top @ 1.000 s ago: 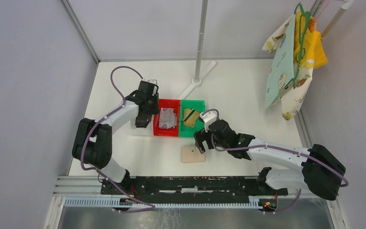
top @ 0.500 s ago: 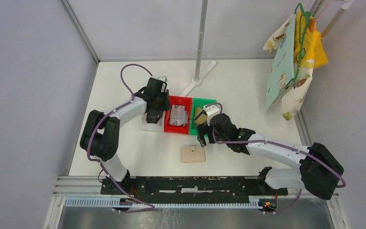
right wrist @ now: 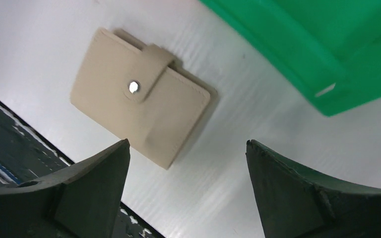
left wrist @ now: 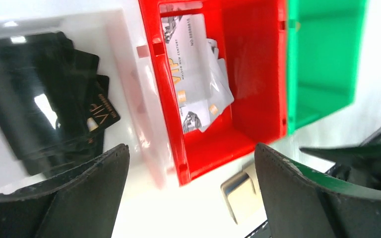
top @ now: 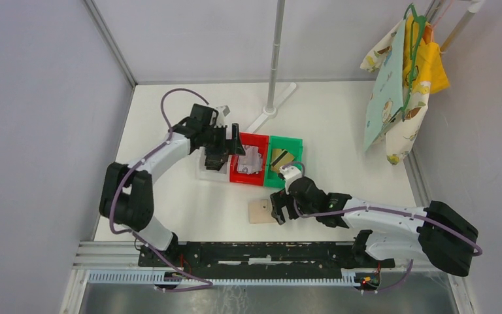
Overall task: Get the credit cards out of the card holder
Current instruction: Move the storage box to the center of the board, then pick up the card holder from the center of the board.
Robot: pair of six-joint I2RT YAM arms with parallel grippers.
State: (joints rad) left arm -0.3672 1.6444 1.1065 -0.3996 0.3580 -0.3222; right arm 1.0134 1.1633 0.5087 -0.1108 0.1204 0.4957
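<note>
Matt tan, soft leather-like skin on card holder point(right wrist: 141, 116), w/ small shiny metal snap point(right wrist: 134, 87). Glossy hard plastic for red bin point(left wrist: 258, 74) & green bin point(left wrist: 322, 59); frosted, translucent plastic for tray point(left wrist: 126, 59). Smooth plastic w/ slight sheen on silvery-white credit cards point(left wrist: 191, 54); high-gloss, reflective finish on black cards point(left wrist: 39, 109). White counter point(right wrist: 39, 44): smooth, faint streaky sheen. Matt black, a bit grainy on right pincer fingers point(right wrist: 79, 193).

Tan card holder point(right wrist: 141, 116), closed, flap snapped shut, lying flat on the table point(top: 340, 131) close to its near edge, about midway along, silvery-white credit cards point(left wrist: 193, 64) heaped loosely in a red bin point(left wrist: 258, 74) toward the table's middle, a gold card point(top: 282, 157) askew in the green bin point(left wrist: 322, 49) alongside
</note>
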